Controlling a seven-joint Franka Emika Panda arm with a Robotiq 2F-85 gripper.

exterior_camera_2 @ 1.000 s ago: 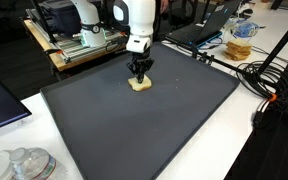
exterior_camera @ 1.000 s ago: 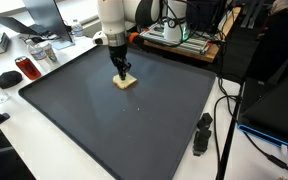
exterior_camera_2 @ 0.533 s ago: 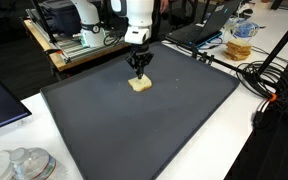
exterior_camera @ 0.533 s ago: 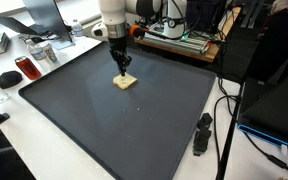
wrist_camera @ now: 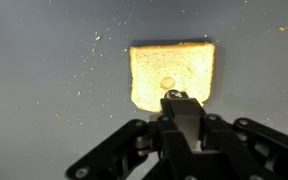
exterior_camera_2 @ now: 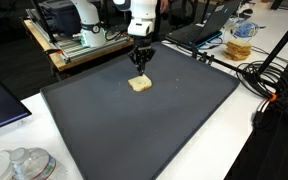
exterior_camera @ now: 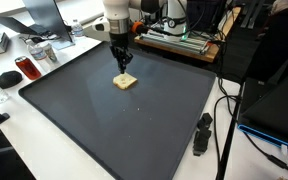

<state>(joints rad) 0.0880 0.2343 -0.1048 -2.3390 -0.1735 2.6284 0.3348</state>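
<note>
A pale tan square slice [exterior_camera: 125, 81] lies flat on the large dark mat [exterior_camera: 124, 130], toward its far side; it also shows in an exterior view as the slice [exterior_camera_2: 139, 84] on the mat [exterior_camera_2: 134, 135]. My gripper [exterior_camera: 123, 62] hangs straight above it with a clear gap, pointing down. From the other side the gripper [exterior_camera_2: 140, 64] likewise stands off the slice. In the wrist view the slice [wrist_camera: 172, 72] fills the upper middle, with a small round mark at its centre. There the gripper [wrist_camera: 177, 98] has its fingers slightly open.
A black handheld object [exterior_camera: 201, 133] lies on the white table beside the mat. A red can [exterior_camera: 27, 68] and a dark mouse [exterior_camera: 7, 77] sit off the mat's other side. Cables [exterior_camera_2: 274, 92], a plastic container [exterior_camera_2: 241, 40] and equipment racks [exterior_camera_2: 79, 40] border the mat.
The gripper has lifted straight up from the slice, where its tips were touching a second ago. The slice stays in place on the mat.
</note>
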